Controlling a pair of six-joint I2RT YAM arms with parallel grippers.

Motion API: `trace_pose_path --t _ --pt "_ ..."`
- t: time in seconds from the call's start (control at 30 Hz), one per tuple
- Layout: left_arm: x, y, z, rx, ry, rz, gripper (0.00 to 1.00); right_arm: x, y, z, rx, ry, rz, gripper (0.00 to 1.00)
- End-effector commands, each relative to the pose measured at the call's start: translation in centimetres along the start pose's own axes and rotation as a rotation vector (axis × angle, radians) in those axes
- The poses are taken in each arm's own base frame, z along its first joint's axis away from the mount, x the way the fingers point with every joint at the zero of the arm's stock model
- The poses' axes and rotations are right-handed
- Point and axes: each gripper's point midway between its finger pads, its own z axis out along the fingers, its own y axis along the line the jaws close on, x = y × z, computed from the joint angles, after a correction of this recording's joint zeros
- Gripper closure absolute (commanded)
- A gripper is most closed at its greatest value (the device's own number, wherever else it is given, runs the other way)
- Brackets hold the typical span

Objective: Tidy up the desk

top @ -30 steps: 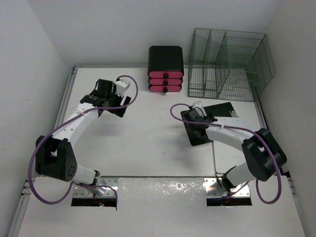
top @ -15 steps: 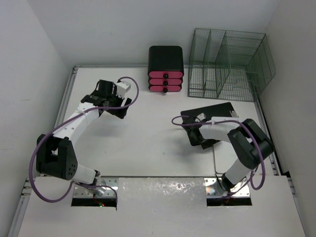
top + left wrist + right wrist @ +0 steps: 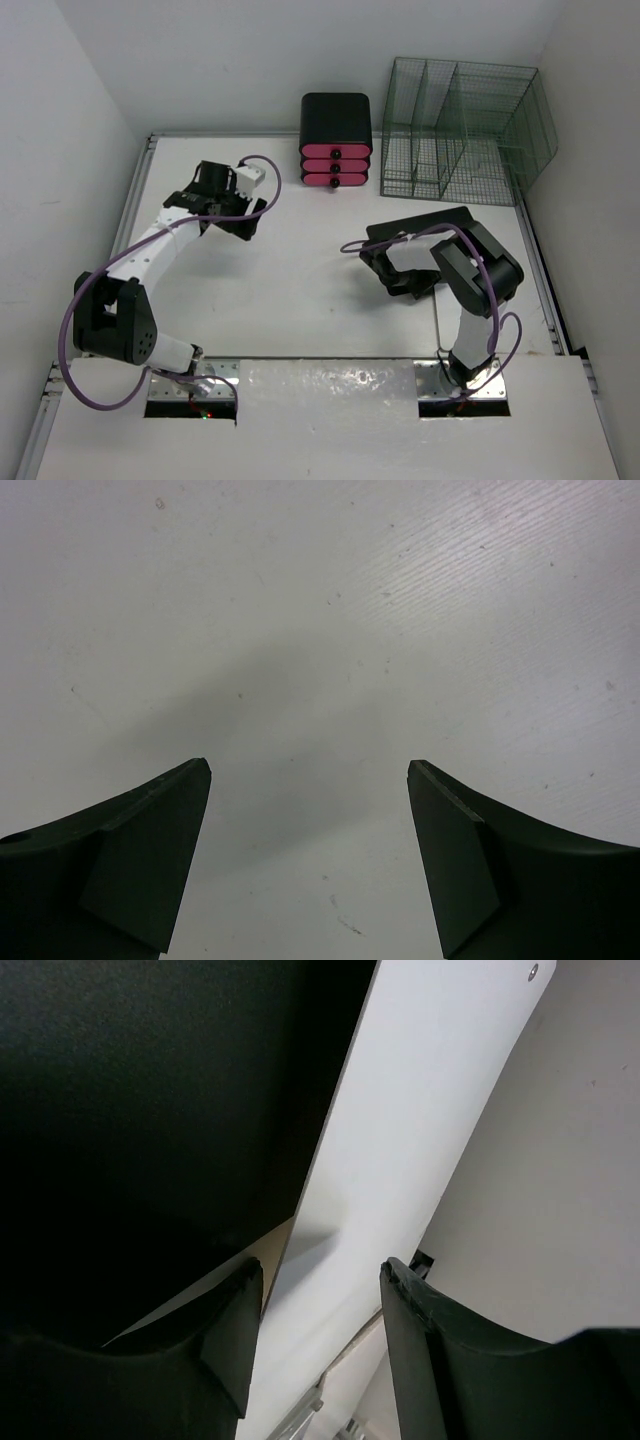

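The white desk (image 3: 300, 290) fills the top view. My left gripper (image 3: 225, 212) hangs over the desk's far left part. In the left wrist view it (image 3: 310, 770) is wide open and empty, with only bare desk (image 3: 320, 600) below. A flat black pad (image 3: 430, 222) lies on the desk at the right. My right gripper (image 3: 383, 262) is low at the pad's left end, with the arm folded over the pad. In the right wrist view it (image 3: 320, 1265) is about half open and closing, with a light strip between the fingers. The black pad (image 3: 150, 1090) runs beside the left finger (image 3: 225, 1350).
A black drawer unit with three pink drawers (image 3: 336, 150) stands at the back centre. A green wire mesh organizer (image 3: 460, 130) stands at the back right. White walls close in the left, back and right. A grey metal rail (image 3: 300, 1420) edges the desk.
My right arm has folded back toward its base, its elbow swinging left over the black pad. The pad and my left arm have stayed in place.
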Motion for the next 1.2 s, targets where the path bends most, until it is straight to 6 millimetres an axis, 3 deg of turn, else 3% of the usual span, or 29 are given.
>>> trace_pose_path --t 0.0,0.17,0.27,0.3,0.47,0.67,0.8,0.93,1.17 --pt "-2.6 0.3 -1.5 0.0 -0.082 0.019 0.22 -0.6 -0.5 -0.3 0.015 0.004 0.016 0.5" --pt "-2.6 0.3 -1.5 0.0 -0.081 0.019 0.22 -0.3 -0.5 -0.2 0.007 0.035 0.012 0.49" --pt "-2.6 0.3 -1.6 0.0 -0.082 0.018 0.22 -0.1 -0.5 -0.1 -0.006 0.052 0.02 0.8" --pt "-2.6 0.2 -1.6 0.002 -0.081 0.018 0.22 -0.1 -0.6 0.1 -0.002 0.055 0.022 0.99" --pt "-2.5 0.5 -1.4 -0.009 -0.075 0.017 0.22 -0.9 -2.2 -0.2 0.077 0.047 -0.013 1.0" --pt "-2.5 0.5 -1.5 -0.012 -0.076 0.019 0.22 -3.8 -3.5 -3.0 0.046 -0.088 0.052 1.0" --pt "-2.7 0.6 -1.7 -0.016 -0.084 0.018 0.22 -6.9 -2.8 -6.7 -0.026 -0.226 0.003 1.0" --pt "-2.7 0.6 -1.8 -0.02 -0.086 0.019 0.22 -9.0 -4.5 -10.6 -0.014 -0.299 -0.022 1.0" --pt "-2.8 0.8 -2.0 -0.035 -0.093 0.016 0.22 -10.3 -6.6 -14.5 -0.134 -0.418 0.0 1.0"
